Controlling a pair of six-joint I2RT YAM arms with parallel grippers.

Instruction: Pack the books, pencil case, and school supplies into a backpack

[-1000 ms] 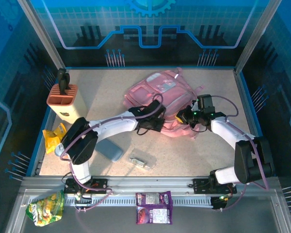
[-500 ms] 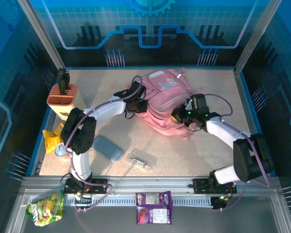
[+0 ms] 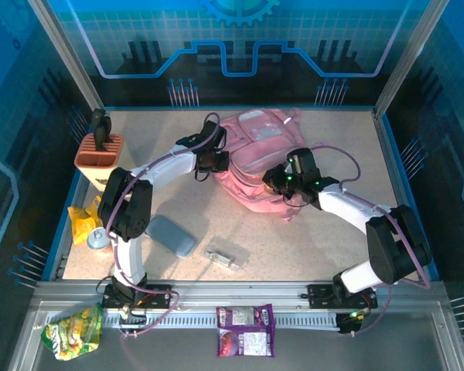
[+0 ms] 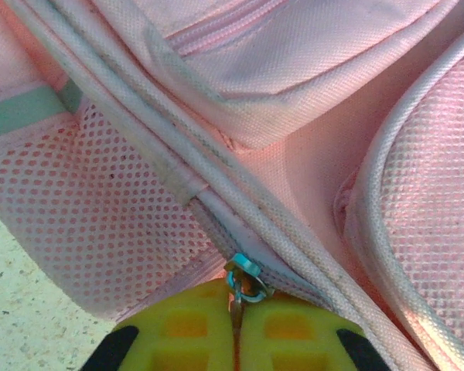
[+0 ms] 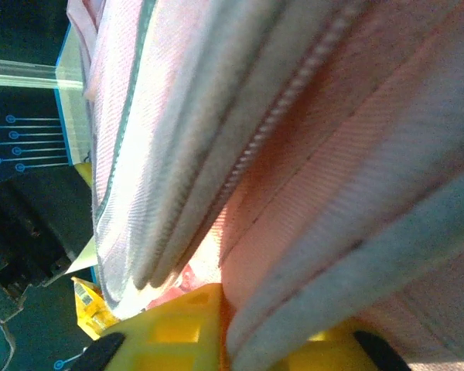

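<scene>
Left arm: stretched far forward, wrist at the left edge of the backpack.
Right arm: elbow out right, reaching its near-right side.
Container: backpack lies on the surface; contents hidden.
Loose: pencil case near-left, well apart from it.
Left tool: narrow, pinching zip pull.
Right tool: narrow, clamped on a backpack fold.

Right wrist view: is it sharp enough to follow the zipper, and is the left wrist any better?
Right wrist: backpack very close and soft, a warm glow through the fabric mid-frame, zipper teeth only just readable. Left wrist: sharp and evenly lit, mesh weave and pull crisp above the fingers. Top external: even light, faint shadows.
</scene>
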